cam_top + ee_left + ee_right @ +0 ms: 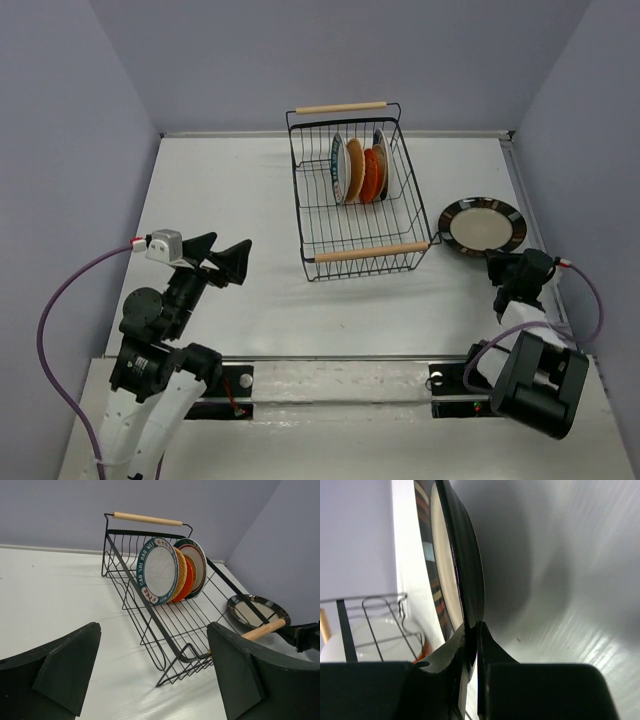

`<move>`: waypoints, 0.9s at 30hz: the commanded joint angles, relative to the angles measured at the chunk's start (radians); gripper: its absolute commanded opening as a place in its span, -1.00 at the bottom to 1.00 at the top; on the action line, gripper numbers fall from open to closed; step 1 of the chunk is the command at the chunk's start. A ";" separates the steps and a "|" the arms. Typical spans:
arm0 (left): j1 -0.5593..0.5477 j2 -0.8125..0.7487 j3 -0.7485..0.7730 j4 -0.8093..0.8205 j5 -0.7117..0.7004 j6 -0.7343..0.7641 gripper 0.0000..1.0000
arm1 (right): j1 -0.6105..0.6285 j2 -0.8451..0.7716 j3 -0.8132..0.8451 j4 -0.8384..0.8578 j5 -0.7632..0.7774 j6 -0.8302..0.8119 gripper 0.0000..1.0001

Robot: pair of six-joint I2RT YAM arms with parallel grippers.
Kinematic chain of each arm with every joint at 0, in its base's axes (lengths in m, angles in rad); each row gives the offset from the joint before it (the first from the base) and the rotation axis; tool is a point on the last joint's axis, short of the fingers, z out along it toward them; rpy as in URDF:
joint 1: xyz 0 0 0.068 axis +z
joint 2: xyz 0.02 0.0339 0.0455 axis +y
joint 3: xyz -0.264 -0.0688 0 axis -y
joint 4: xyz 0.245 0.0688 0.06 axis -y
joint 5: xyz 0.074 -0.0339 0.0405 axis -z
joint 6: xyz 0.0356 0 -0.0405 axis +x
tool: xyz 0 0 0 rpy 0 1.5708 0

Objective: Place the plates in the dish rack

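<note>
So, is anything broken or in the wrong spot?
Nothing looks broken or spilled. Only the black-rimmed plate is outside the dish rack, to its right, its rim pinched in the right arm's fingers. The other plates stand upright inside.

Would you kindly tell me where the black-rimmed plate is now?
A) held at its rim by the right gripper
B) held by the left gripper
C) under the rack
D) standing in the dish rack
A: the right gripper has its fingers closed on the rim of the black-rimmed plate, which is outside the dish rack.
</note>
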 commanded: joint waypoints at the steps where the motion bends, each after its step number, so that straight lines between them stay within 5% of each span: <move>1: 0.002 0.027 0.003 0.032 -0.003 0.021 0.97 | -0.003 -0.221 0.193 -0.113 0.230 -0.157 -0.86; 9: 0.005 0.045 0.003 0.034 0.003 0.019 0.97 | -0.003 -0.301 0.388 -0.190 0.274 -0.264 -0.86; 15: 0.006 0.065 0.005 0.038 0.008 0.019 0.97 | 0.131 -0.266 0.540 -0.124 0.241 -0.297 -0.86; 23: 0.009 0.082 0.006 0.032 0.009 0.021 0.97 | 0.572 -0.026 0.940 -0.233 0.319 -0.527 -0.86; 25: 0.012 0.082 0.006 0.029 0.006 0.019 0.97 | 0.760 0.070 1.044 -0.248 0.470 -0.622 -0.87; 27: 0.011 0.082 0.006 0.029 0.006 0.021 0.97 | 0.807 0.113 1.127 -0.270 0.491 -0.653 -0.86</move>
